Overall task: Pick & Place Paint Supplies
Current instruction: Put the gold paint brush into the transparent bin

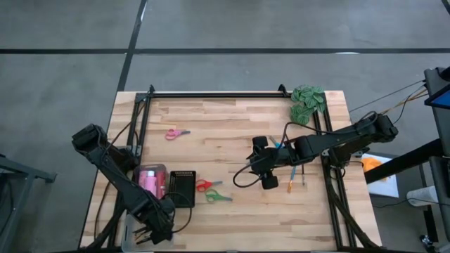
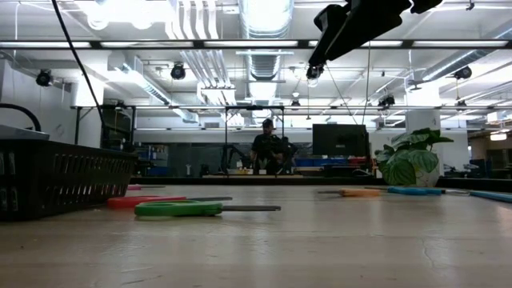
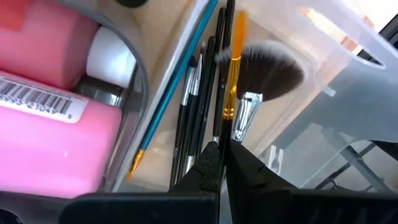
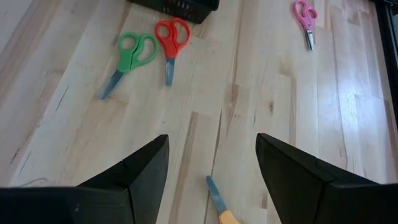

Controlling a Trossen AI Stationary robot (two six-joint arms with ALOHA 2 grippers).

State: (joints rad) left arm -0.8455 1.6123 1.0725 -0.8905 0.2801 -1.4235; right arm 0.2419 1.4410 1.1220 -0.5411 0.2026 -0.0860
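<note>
Smooth pale wood table (image 4: 273, 93)

The table (image 1: 232, 119) is light wood with thin stripes. One pair of scissors (image 4: 132, 55) is green, one pair (image 4: 172, 35) is red, and one pair (image 4: 305, 14) is pink. The basket (image 1: 183, 187) is black. The paint bottle (image 3: 46, 134) is pink (its cap is white). One brush (image 3: 233, 53) has a black handle, another (image 3: 177, 84) a blue one. The leafy clump (image 1: 308, 102) is green
</note>
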